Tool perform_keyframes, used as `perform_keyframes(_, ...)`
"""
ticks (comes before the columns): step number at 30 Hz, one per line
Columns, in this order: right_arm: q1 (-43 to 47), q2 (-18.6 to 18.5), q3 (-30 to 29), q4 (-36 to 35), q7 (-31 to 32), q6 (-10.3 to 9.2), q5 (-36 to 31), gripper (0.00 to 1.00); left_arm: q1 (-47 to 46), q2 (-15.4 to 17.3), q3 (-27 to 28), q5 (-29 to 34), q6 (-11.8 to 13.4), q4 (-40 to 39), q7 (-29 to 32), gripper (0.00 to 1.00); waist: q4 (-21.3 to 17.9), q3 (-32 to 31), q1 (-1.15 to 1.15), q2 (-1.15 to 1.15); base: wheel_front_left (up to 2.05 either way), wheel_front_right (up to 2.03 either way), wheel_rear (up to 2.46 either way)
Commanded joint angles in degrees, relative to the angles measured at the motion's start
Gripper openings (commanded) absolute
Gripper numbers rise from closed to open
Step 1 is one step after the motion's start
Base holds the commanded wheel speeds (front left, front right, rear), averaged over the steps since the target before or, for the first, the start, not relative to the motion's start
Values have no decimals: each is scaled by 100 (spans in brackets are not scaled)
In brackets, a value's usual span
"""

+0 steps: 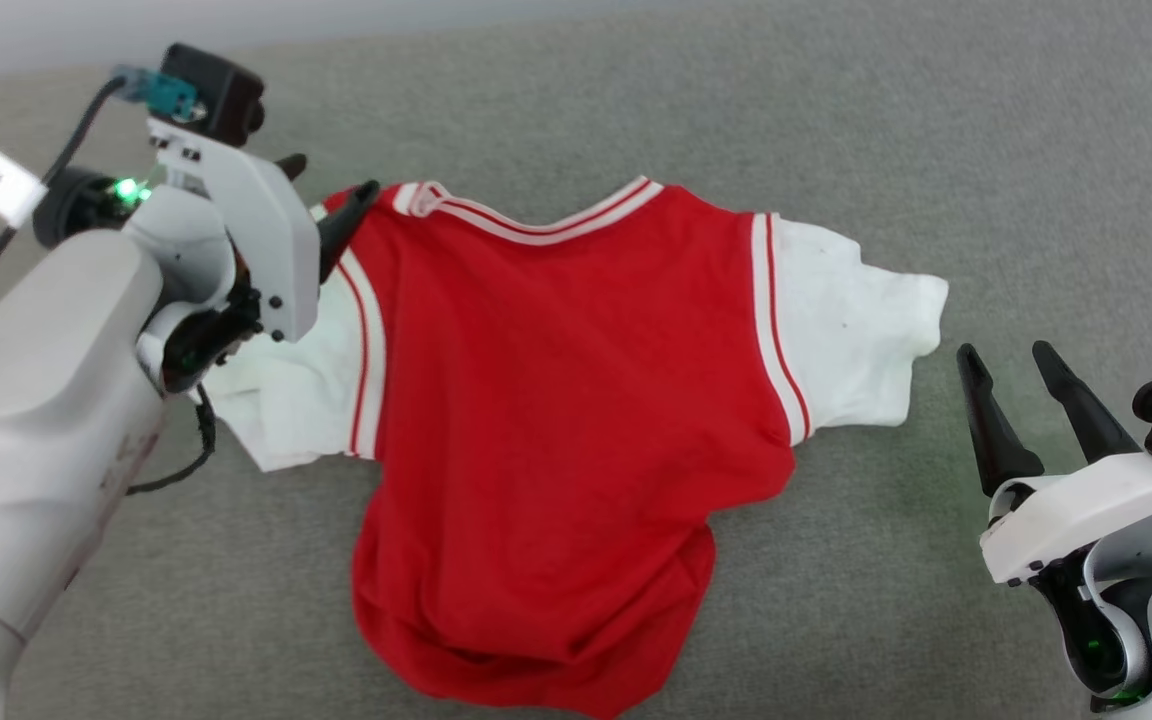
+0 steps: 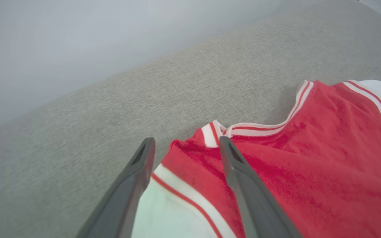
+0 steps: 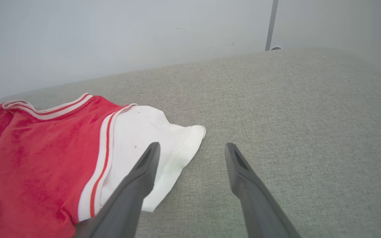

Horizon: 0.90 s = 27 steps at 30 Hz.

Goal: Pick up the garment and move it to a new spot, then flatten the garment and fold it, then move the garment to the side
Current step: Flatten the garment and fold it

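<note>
Two grippers, both spread wide, nothing gripped. Our L gripper (image 2: 186,142) straddles the shirt (image 1: 556,400) at its shoulder corner by the collar (image 2: 260,127); tips maybe brushing cloth, hard to tell. R gripper (image 3: 193,145) sits just off the white sleeve (image 3: 150,132). Shirt lies red side up on grey fabric (image 1: 936,150). Head cam shows the rumpled hem (image 1: 526,670); R wrist cam adds a post (image 3: 271,24).
</note>
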Motion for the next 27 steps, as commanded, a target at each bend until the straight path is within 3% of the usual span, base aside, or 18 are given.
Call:
perform_keyframes(1,-37,-35,-12,-1,48,-4,-40,100,135,36,44,-47,42,-39,-84,100,242,-265,0,0,0,0,0)
perform_keyframes(8,88,-103,-33,52,242,-4,-18,100,667,330,208,-220,267,-432,-463,100,528,-696,0,0,0,0,0)
perform_keyframes(20,82,-355,-67,350,756,-4,40,100,2065,982,552,-535,949,-1614,-1346,100,923,-1286,0,0,0,0,0)
perform_keyframes(27,-117,-634,-145,727,1207,-4,37,100,2955,1296,835,-583,1556,-2328,-2222,100,1202,-1512,0,0,0,0,0)
